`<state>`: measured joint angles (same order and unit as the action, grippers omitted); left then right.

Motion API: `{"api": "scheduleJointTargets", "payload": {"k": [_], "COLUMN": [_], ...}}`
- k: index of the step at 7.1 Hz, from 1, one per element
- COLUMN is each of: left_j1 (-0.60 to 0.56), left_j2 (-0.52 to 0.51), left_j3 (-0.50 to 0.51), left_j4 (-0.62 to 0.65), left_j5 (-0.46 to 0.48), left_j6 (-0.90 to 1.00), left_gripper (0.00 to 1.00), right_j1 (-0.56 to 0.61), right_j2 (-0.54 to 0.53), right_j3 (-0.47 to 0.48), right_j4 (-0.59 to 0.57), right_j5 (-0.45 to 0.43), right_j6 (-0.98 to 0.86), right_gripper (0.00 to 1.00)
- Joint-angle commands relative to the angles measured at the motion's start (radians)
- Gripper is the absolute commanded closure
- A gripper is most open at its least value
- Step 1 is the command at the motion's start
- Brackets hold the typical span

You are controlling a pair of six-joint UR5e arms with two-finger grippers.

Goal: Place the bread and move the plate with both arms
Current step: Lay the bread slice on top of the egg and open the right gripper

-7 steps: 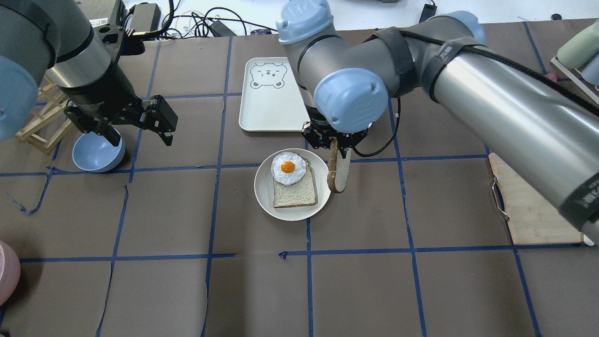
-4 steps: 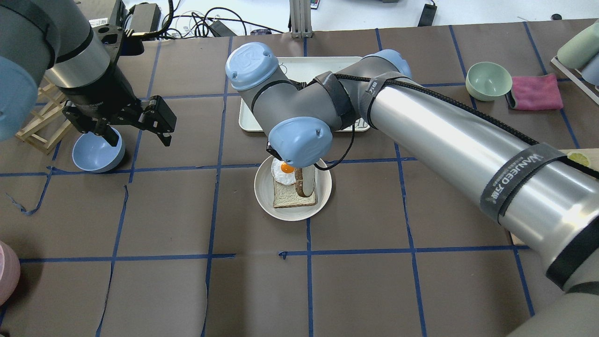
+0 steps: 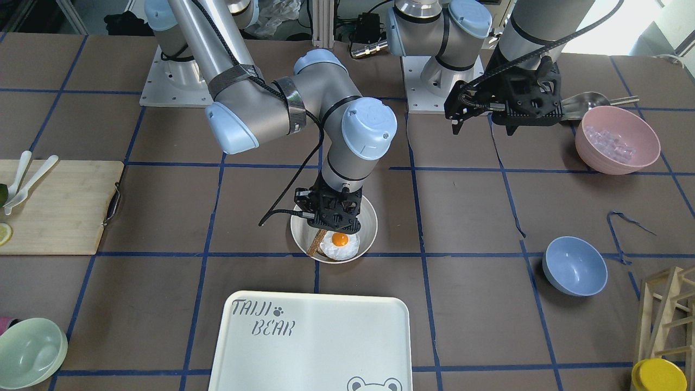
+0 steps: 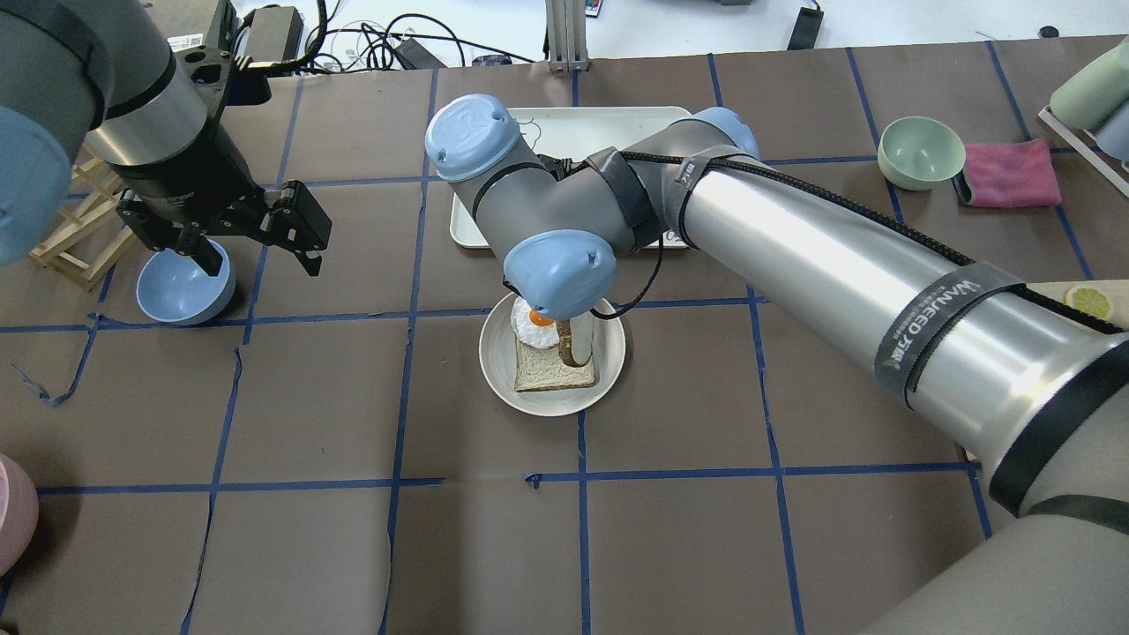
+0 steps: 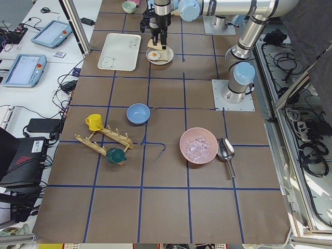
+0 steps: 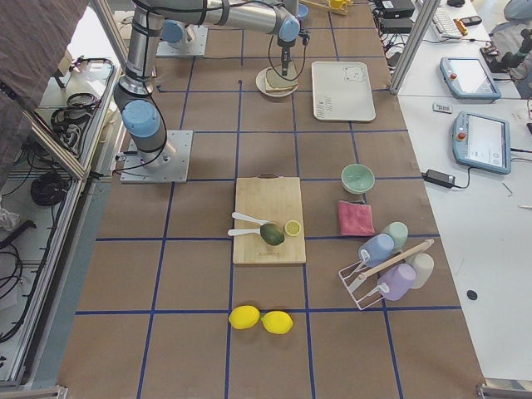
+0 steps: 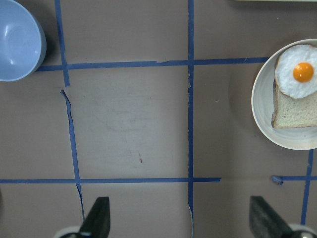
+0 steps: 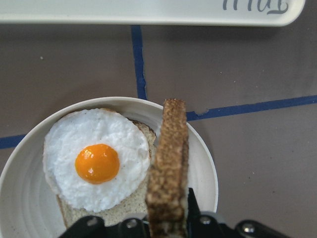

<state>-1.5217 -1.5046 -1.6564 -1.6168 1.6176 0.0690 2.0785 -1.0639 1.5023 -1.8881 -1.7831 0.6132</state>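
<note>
Right pincer (image 8: 168, 225) clamped on bread (image 8: 168, 163), slice held on edge above plate (image 8: 205, 168); left pincer (image 7: 182, 220) spread wide, empty.

Under the right pincer the bread hangs edge-down; cannot tell whether it touches the lower slice (image 4: 551, 372). Just beside it, fried egg (image 8: 96, 158) lies on that slice. Risk, as I judge it: let go upright, the bread may tip outward over the rim on the side away from the egg, or shove the egg off. The cause would be the on-edge pose and the off-centre spot. Beyond the pincer, tray (image 8: 148, 12), near the plate but apart. Left pincer hovers well off to the side, blue bowl (image 7: 17, 42) near it. Surface: brown paper (image 4: 353, 397), blue tape (image 4: 582, 529) grid, torn in places. Past the table's far edge, cables (image 4: 379, 40).
</note>
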Motion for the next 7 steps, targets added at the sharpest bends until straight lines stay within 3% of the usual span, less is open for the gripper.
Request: {"api": "scheduleJointTargets", "payload": {"k": [1, 2, 3, 4, 5, 7], "left_j1": [0.0, 0.0, 0.0, 0.0, 0.0, 0.0], "left_j2": [0.001, 0.001, 0.0, 0.001, 0.001, 0.0], "left_j3": [-0.006, -0.006, -0.006, -0.006, -0.006, -0.006], "left_j4": [0.0, 0.0, 0.0, 0.0, 0.0, 0.0], "left_j5": [0.013, 0.015, 0.013, 0.015, 0.015, 0.015], "left_j6": [0.0, 0.0, 0.0, 0.0, 0.0, 0.0], "left_gripper": [0.0, 0.0, 0.0, 0.0, 0.0, 0.0], "right_j1": [0.0, 0.0, 0.0, 0.0, 0.0, -0.003], "right_j2": [0.002, 0.001, -0.005, -0.005, -0.007, -0.017], "right_j3": [0.001, 0.001, 0.001, 0.001, 0.003, -0.013], "right_j4": [0.0, 0.0, -0.002, -0.002, 0.0, 0.0], "right_j5": [0.01, 0.014, 0.037, 0.039, 0.04, 0.092], "right_j6": [0.002, 0.014, 0.025, 0.026, 0.033, 0.04], "right_gripper": [0.93, 0.52, 0.26, 0.07, 0.0, 0.0]}}
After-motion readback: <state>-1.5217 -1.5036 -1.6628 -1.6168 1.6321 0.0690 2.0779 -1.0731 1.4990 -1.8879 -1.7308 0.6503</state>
